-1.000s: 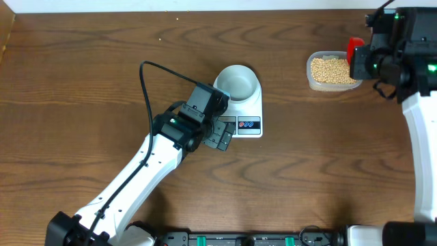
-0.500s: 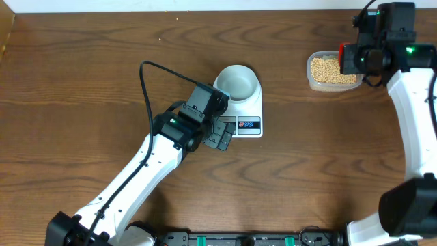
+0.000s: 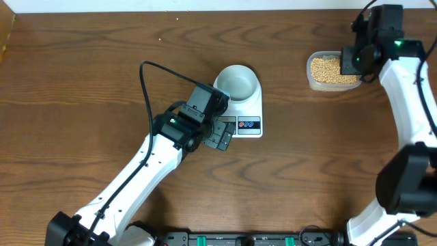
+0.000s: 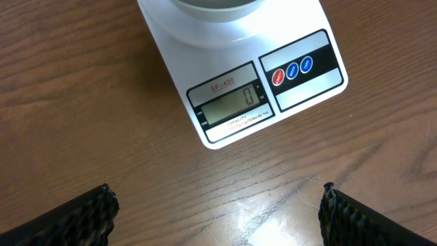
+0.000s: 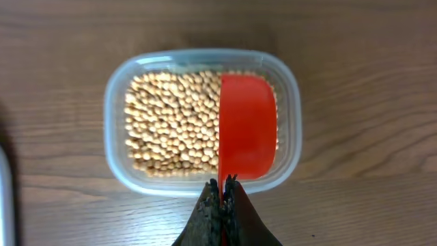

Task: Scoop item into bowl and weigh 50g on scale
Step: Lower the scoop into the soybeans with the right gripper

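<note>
Bare wood table (image 3: 82, 82) lies open around your left gripper (image 4: 218, 208), whose fingers are spread wide just near of the scale (image 4: 232, 102). It reads 0 under the bowl (image 3: 237, 82). Far right, your right gripper (image 5: 222, 198) pinches a red scoop (image 5: 247, 126) over the beans (image 5: 171, 123), close to the clear tub's (image 5: 113, 102) right wall.

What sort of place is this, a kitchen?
Likely a robot lab bench: two robot arms over a wooden table holding a scale, a bowl and a tub of beans.
</note>
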`<state>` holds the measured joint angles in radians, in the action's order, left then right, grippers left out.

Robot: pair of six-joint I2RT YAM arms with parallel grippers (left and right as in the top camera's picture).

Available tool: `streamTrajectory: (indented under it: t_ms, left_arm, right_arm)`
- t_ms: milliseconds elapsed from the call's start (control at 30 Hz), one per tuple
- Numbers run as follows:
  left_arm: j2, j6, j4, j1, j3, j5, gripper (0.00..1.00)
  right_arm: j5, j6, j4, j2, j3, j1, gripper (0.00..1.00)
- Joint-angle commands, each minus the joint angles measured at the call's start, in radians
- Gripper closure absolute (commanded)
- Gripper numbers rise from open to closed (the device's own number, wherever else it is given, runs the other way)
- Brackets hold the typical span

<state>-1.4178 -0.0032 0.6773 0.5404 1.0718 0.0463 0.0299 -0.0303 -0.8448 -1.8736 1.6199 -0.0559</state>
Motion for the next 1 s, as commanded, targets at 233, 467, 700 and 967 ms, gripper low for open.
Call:
streamTrajectory:
  t_ms: [233,467,700,967]
  left_arm:
    - [-0.008,-0.005,0.003,-0.003,-0.006,-0.002,0.04]
    - [-0.008,-0.005,0.003,-0.003,-0.006,-0.002,0.04]
    - [-0.008,-0.005,0.003,-0.003,-0.006,-0.002,0.04]
    - [-0.008,-0.005,0.003,-0.003,-0.006,-0.002,0.04]
  right_arm:
    - [0.009,0.038,-0.019,-0.077,0.012,-0.006,0.99]
    - [-0.192,0.045,-0.019,-0.128,0.010,-0.043,0.99]
    - [-0.445,0.045,-0.008,-0.152,0.010,-0.138,0.99]
    - [-0.602,0.061,-0.011,-0.158,0.006,-0.224,0.99]
